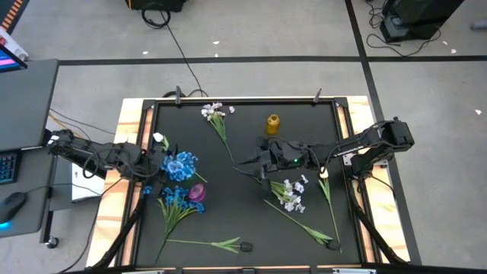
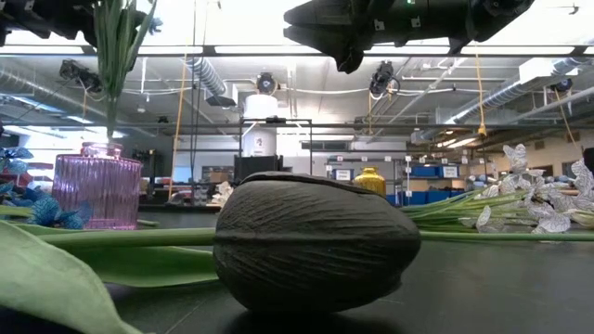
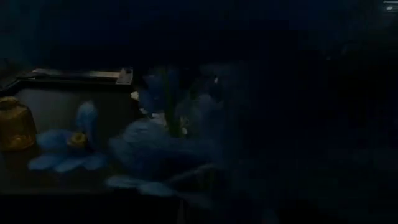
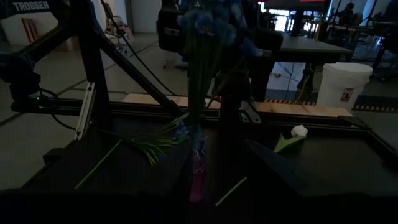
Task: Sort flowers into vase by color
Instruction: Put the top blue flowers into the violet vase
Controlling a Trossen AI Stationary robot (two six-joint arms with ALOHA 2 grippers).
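Dark tulip bud fills the low view, lying on the surface; sorting barely begun.

My left end effector holds a blue bunch above the pink vase, stem hanging roughly straight down toward its mouth, blossoms up; I cannot tell whether the stem has entered. Its fingers appear clamped on that bunch. My right end effector waits mid-surface; I cannot tell its finger state. Still lying flat: another blue bunch pointing up-right, a white spray with stem running up-left, a white spray near the far edge, tulips. The yellow vase looks unfilled.
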